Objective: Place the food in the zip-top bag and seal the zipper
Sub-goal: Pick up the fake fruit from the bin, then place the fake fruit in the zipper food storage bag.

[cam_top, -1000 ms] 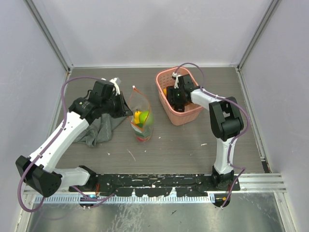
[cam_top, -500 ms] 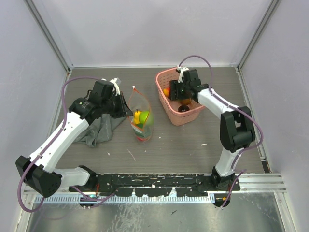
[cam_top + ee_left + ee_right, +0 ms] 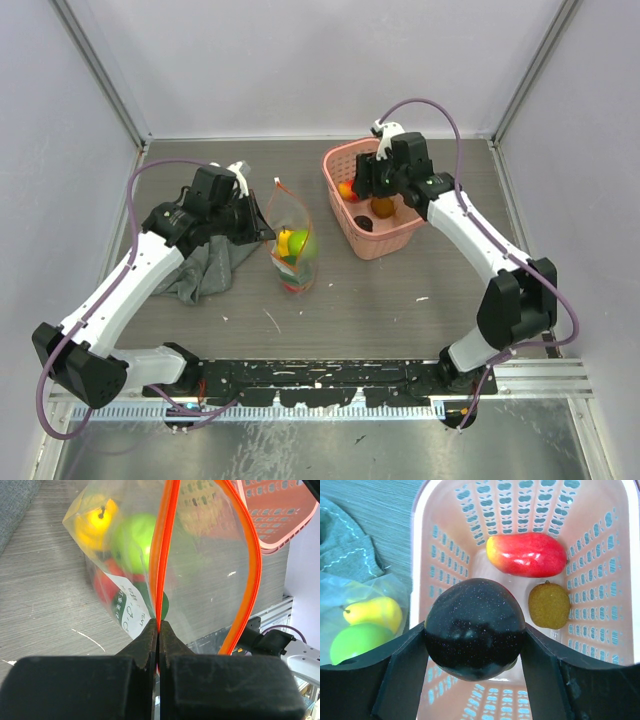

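Observation:
The clear zip-top bag [image 3: 292,248] stands upright at the table's middle with its mouth open. It holds a yellow fruit [image 3: 95,522], a green fruit [image 3: 132,540] and something red. My left gripper [image 3: 159,625] is shut on one side of the red-orange zipper [image 3: 161,555]; the other side [image 3: 250,565] bows away. My right gripper [image 3: 474,630] hangs over the pink basket [image 3: 335,160], shut on a round, dark, glossy fruit [image 3: 475,615]. In the top view the right gripper [image 3: 365,185] is above the basket's left half.
In the basket lie a red-yellow mango [image 3: 527,555] and a brown kiwi [image 3: 549,605]. A grey cloth [image 3: 205,265] is bunched under my left arm, left of the bag. Walls close in the table at the back and both sides.
My right arm has risen out of the basket and drawn back, carrying the dark fruit. The left arm and the bag have stayed put.

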You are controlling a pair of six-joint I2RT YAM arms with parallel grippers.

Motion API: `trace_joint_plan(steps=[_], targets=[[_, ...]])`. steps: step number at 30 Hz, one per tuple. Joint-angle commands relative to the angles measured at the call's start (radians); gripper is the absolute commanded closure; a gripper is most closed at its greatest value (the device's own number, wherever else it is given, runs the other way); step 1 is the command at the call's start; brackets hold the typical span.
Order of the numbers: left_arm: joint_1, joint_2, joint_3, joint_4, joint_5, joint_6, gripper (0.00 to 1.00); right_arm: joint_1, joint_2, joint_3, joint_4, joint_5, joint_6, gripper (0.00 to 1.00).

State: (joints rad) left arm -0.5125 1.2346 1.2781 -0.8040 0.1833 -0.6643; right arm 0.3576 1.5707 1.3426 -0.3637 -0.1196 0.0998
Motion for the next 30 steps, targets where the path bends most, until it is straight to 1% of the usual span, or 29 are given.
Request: trace_joint_plan(steps=[1, 9, 15, 21, 27, 30], targets=[[-0.003, -0.029, 0.022, 0.039, 0.013, 0.01, 1.0, 0.053, -0.109, 0.044, 0.006, 0.027, -0.023, 0.56], [-0.003, -0.029, 0.032, 0.039, 0.012, 0.008, 1.0, 0.217, -0.167, 0.109, 0.0, 0.095, -0.054, 0.56], [-0.003, -0.029, 0.03, 0.041, 0.012, 0.005, 1.0, 0.325, -0.191, 0.141, 0.036, 0.104, -0.077, 0.56], [-0.004, -0.027, 0.031, 0.046, 0.016, 0.002, 1.0, 0.411, -0.165, 0.156, 0.078, 0.046, -0.076, 0.56], [-0.003, -0.032, 0.029, 0.043, 0.015, 0.003, 1.0, 0.448, -0.114, 0.171, 0.104, -0.056, -0.05, 0.56], [-0.003, -0.033, 0.028, 0.042, 0.015, 0.003, 1.0, 0.457, -0.085, 0.173, 0.098, -0.082, -0.042, 0.55]])
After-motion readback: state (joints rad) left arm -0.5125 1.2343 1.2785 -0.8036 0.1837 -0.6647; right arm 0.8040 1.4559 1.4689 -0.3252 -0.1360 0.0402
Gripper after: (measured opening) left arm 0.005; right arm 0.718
